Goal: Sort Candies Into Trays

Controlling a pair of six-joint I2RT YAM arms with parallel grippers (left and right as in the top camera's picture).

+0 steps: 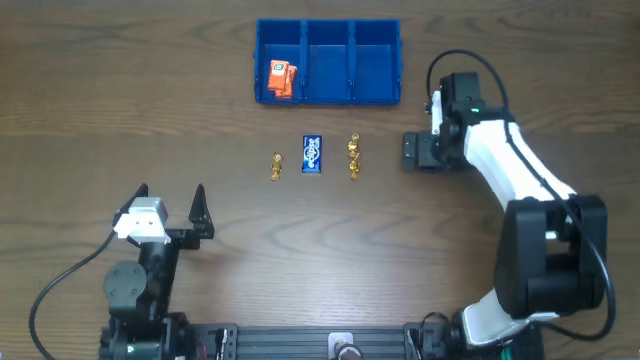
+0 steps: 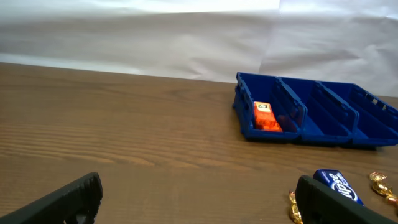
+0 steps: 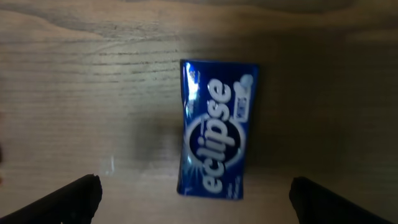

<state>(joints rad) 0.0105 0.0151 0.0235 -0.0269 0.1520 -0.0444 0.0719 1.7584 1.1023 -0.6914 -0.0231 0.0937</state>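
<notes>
While it lies flat on the table (image 1: 120, 120) just before the blue tray (image 1: 328, 96), the mint pack (image 3: 214, 130) is dark blue, glossy, with white print. The right gripper (image 3: 194, 182) hangs well to the right of it, jaws wide apart. The top view adds gold candies (image 1: 353, 158) beside the pack, two orange candies (image 1: 282, 79) in the tray's left end compartment, and the left gripper (image 1: 172, 192), also spread, far from the tray.

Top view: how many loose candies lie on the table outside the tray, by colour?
Gold-wrapped candies: 3
Blue pack: 1
Total: 4
</notes>
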